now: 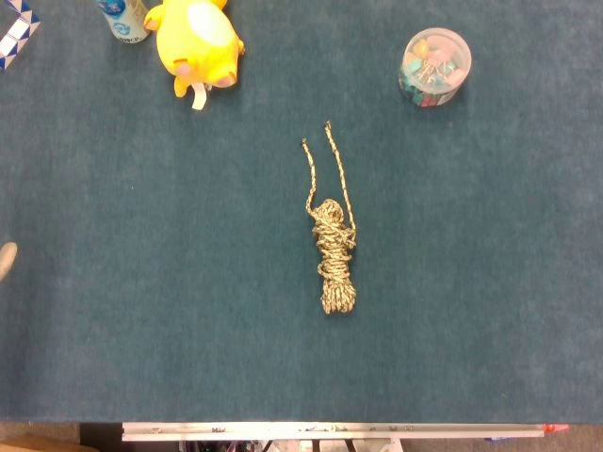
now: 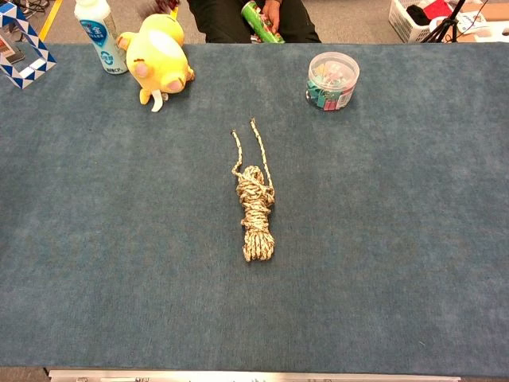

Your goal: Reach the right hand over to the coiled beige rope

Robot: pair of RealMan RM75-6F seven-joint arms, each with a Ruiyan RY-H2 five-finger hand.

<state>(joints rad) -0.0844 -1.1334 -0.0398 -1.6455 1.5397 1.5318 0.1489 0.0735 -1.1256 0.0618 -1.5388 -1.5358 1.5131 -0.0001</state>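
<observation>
One coiled beige rope (image 1: pixel 333 256). One yellow plush toy (image 1: pixel 197 42). One tub of clips (image 1: pixel 434 67). One white bottle (image 2: pixel 99 33). One blue-white folding puzzle (image 2: pixel 22 46).

1. A table (image 1: pixel 490 311) covered in blue carpet
2. A coiled beige rope (image 1: pixel 334 259) lies near its middle, two loose ends pointing away
3. At the far edge: a yellow plush toy (image 1: pixel 196 42), a white bottle (image 2: pixel 99 32), a clear tub of clips (image 1: pixel 434 66)

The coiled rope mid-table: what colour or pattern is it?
The rope is beige flecked with darker strands, a mottled braid. The chest view shows it best.
</observation>
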